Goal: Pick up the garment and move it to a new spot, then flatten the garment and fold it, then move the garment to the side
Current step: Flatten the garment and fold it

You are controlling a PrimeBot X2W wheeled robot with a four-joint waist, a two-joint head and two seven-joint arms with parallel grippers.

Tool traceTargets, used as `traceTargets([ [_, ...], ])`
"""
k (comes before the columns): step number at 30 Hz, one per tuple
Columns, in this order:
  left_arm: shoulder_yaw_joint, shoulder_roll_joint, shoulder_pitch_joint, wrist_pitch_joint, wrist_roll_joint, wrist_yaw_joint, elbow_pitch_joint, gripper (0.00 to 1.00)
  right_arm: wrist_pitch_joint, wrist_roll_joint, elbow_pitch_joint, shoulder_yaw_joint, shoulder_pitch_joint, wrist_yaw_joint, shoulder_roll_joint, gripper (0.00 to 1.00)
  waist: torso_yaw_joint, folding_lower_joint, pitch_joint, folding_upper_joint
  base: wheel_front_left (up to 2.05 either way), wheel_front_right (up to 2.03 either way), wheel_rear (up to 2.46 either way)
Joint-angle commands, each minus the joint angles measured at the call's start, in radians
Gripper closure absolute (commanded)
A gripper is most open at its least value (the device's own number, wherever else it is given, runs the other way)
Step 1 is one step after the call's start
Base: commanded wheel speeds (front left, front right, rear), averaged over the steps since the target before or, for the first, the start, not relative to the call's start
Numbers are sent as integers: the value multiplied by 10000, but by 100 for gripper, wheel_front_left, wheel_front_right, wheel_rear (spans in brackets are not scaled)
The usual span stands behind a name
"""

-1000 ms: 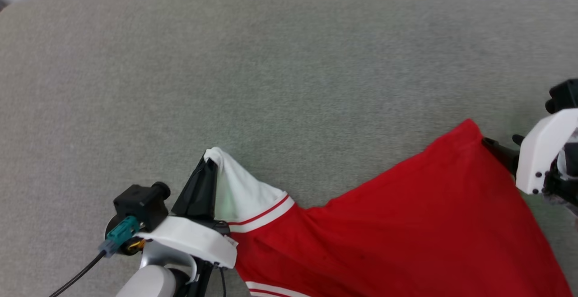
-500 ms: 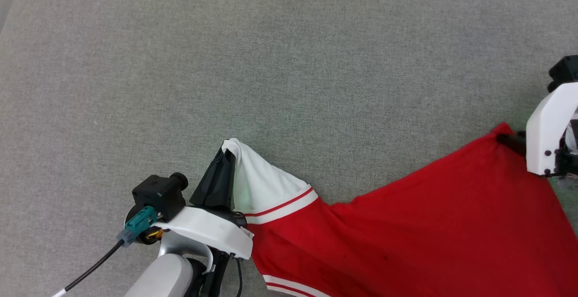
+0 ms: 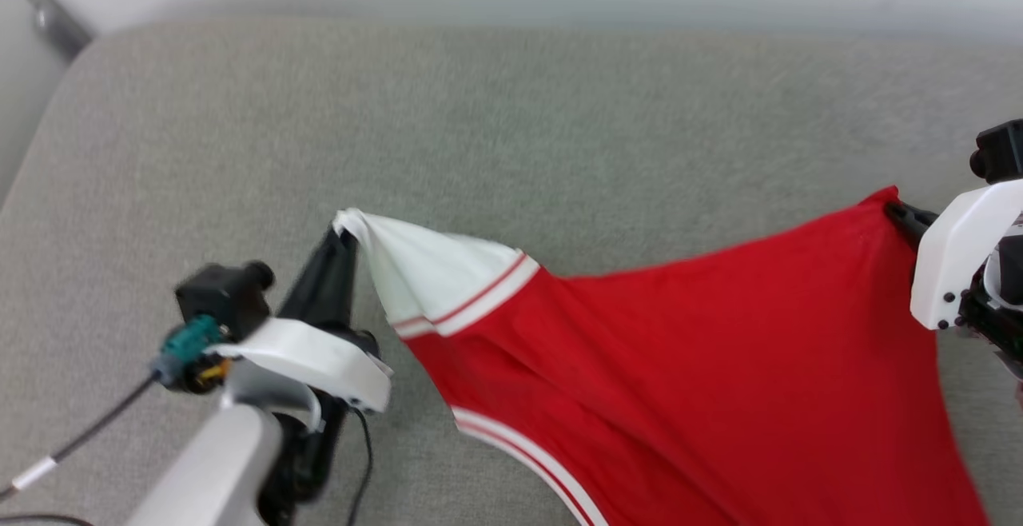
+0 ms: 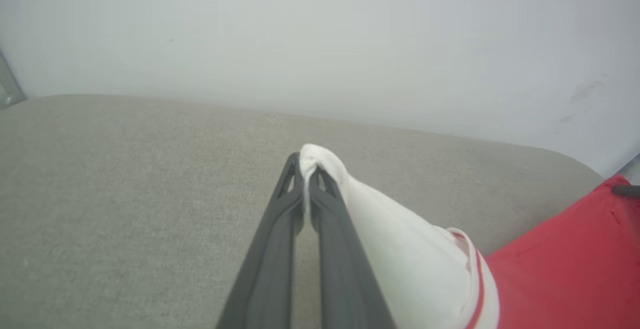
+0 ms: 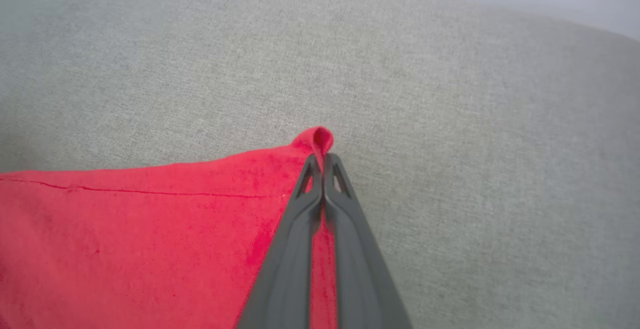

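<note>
The garment, a red T-shirt with a white striped sleeve, is stretched between my two grippers above the grey padded surface. My left gripper is shut on the tip of the white sleeve; in the left wrist view the gripper pinches the cloth between its closed fingers. At the right, my right gripper is shut on a red corner of the garment. The right wrist view shows that gripper clamped on the corner, a small red fold poking past its tips. The shirt's print is hidden.
The grey padded surface extends far to the back and left, ending at a pale wall. A metal frame piece stands at the back left corner. A black cable hangs from my left wrist.
My right gripper has shut on the red corner. Both grippers have lifted and drawn the garment taut. The head camera has tilted up, bringing the wall into view.
</note>
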Motion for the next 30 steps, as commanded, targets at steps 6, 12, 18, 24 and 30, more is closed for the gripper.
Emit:
traceTargets([
  [6,465,326,-1133,166,-183,-228,487,100,-995,-220,-150,-391,-105,-4,456,100,-646,-1,-1207,-1,0,0,0],
  [12,677,393,-2674,413,-168,-472,1263,100,-1961,-690,-139,-702,-834,-4,766,100,-940,-1,-1413,-1,0,0,0],
  [18,745,422,-4536,474,36,-807,2035,100,-2701,-1089,128,-1006,-2121,-4,885,100,-1096,-1,-925,-1,0,0,0],
  [24,740,352,-6791,417,336,-1177,2892,100,-3087,-1337,406,-1193,-3816,-4,825,100,-1160,-1,125,-1,0,0,0],
  [30,726,394,-9013,332,749,-1438,3681,100,-3520,-1471,742,-1219,-5618,-4,866,100,-1299,-1,1228,-1,0,0,0],
])
